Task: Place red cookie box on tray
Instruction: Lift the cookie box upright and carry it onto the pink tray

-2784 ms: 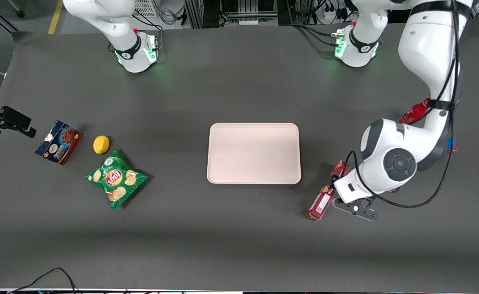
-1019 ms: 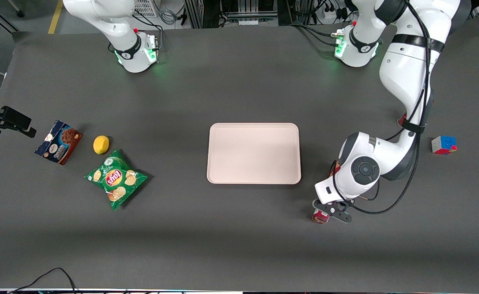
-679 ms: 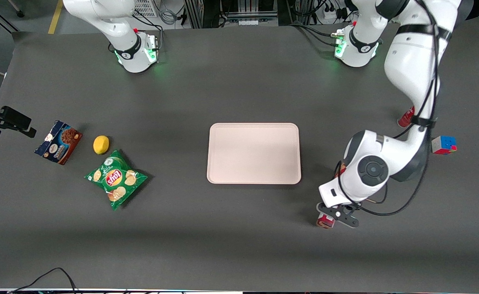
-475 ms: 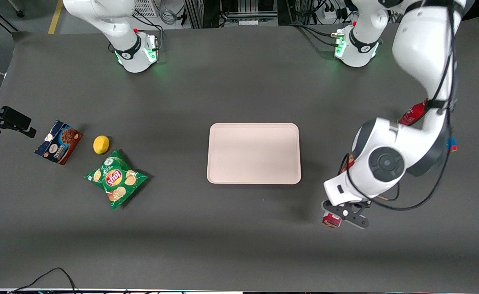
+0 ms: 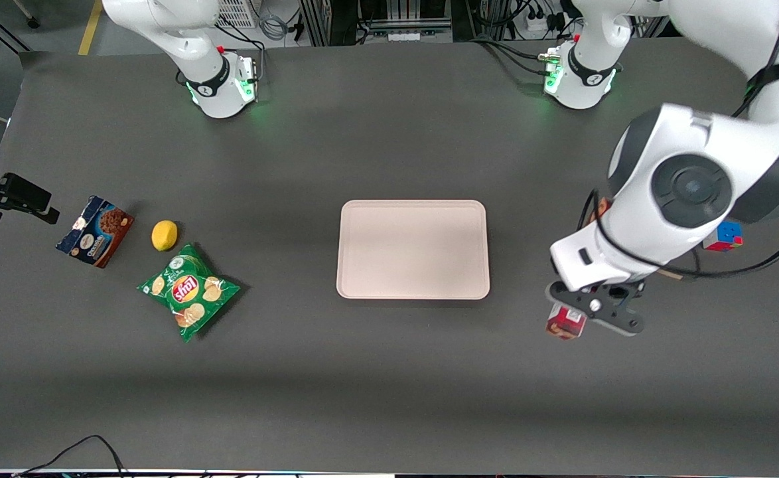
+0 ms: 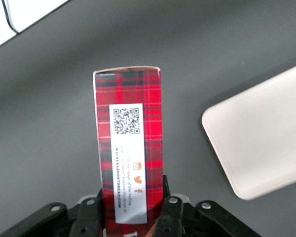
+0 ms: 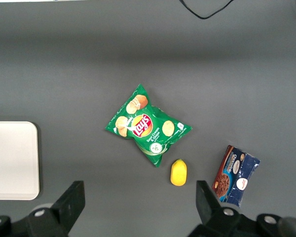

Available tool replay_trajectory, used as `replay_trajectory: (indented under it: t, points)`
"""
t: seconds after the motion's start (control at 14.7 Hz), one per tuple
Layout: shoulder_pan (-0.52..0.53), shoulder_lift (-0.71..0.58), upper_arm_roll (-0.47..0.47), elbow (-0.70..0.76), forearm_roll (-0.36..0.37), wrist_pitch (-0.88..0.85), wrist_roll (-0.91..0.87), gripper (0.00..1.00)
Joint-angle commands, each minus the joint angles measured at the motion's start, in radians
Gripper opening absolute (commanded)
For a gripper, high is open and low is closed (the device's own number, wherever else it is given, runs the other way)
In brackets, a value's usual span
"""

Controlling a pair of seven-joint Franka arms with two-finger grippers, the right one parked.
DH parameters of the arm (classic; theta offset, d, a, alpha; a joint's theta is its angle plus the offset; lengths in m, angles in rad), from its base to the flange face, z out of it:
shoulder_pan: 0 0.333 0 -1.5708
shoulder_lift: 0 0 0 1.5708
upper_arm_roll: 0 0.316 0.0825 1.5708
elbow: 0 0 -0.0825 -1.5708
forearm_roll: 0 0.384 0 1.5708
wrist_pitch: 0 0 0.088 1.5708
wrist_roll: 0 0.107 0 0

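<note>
The red cookie box (image 6: pixel 129 148) hung in the air above the desk (image 5: pixel 389 372), near the tray (image 5: pixel 413 249) but not over it. The pincer (image 6: pixel 132 217) was closed around the middle of the box.

Toward the parked arm's end, at mid-height of your front frame, you see a chocolate cookie box (image 5: pixel 95 231), a lemon (image 5: pixel 164 235) just beside it, and a green Lay's chip bag (image 5: pixel 188 291) nearer the camera. A partly hidden puzzle cube (image 5: pixel 723 236) sits toward the working arm's end.
</note>
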Motion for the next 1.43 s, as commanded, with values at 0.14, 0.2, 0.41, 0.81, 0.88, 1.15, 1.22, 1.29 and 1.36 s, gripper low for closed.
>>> replay_trajectory:
  t: [0.14,0.2,0.41,0.81,0.88,1.15,1.22,1.29,1.36]
  points:
    - [-0.002,-0.002,0.006,0.060,-0.141,-0.088,-0.287,0.00]
    - [-0.006,0.000,-0.014,0.049,-0.143,-0.088,-0.402,0.00]
    - [-0.008,-0.002,-0.100,-0.027,-0.132,-0.036,-0.633,0.00]
    - [-0.010,-0.037,-0.180,-0.291,-0.091,0.224,-0.715,0.00]
    - [-0.011,-0.045,-0.201,-0.357,-0.039,0.299,-0.715,0.00]
    - [-0.013,-0.034,-0.217,-0.522,0.016,0.514,-0.721,0.00]
    - [-0.013,-0.034,-0.217,-0.553,0.020,0.558,-0.732,0.00]
    - [-0.013,-0.030,-0.217,-0.567,0.021,0.581,-0.754,0.00]
    - [-0.013,-0.021,-0.215,-0.569,0.035,0.585,-0.764,0.00]
